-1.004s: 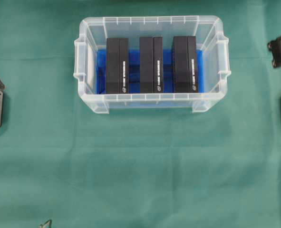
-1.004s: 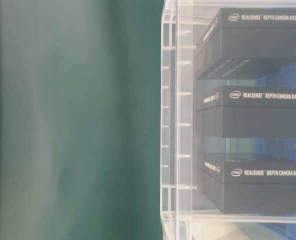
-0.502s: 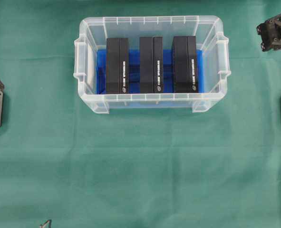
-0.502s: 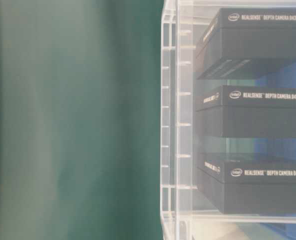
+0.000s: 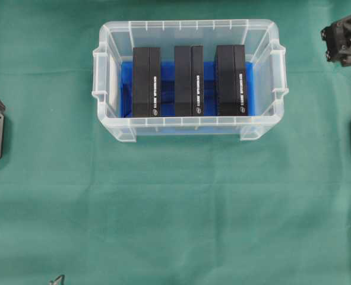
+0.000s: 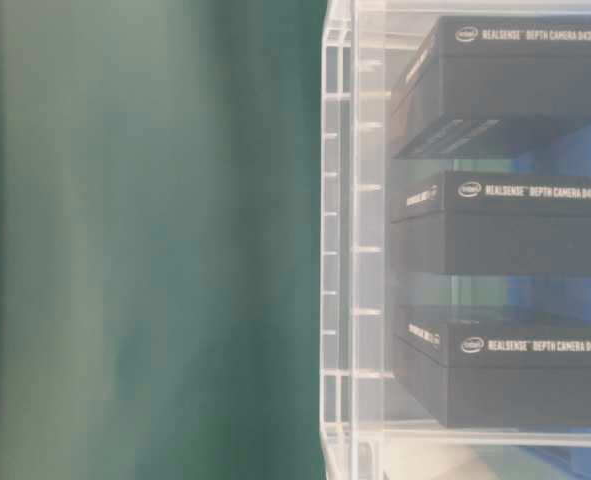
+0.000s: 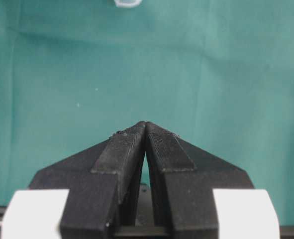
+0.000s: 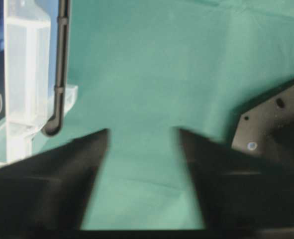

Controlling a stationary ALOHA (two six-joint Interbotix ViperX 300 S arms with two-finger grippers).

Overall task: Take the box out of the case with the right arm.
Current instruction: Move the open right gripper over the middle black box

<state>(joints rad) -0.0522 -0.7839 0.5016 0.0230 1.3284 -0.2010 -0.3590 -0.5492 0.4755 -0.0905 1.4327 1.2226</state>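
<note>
My right gripper [image 8: 142,149] is spread wide with nothing between its fingers, hanging over bare green cloth, and in the overhead view it sits at the far right edge, well apart from the case [image 5: 190,127]. The case rests on the green surface [image 5: 175,208] with three black boxes standing side by side on its blue lining; the right-hand box [image 5: 231,80] is nearest me. My left gripper [image 7: 146,128] is clenched, fingertips touching, grasping nothing.

Green-clothed table [image 5: 175,208] (bearing clear case [image 5: 190,132])
</note>
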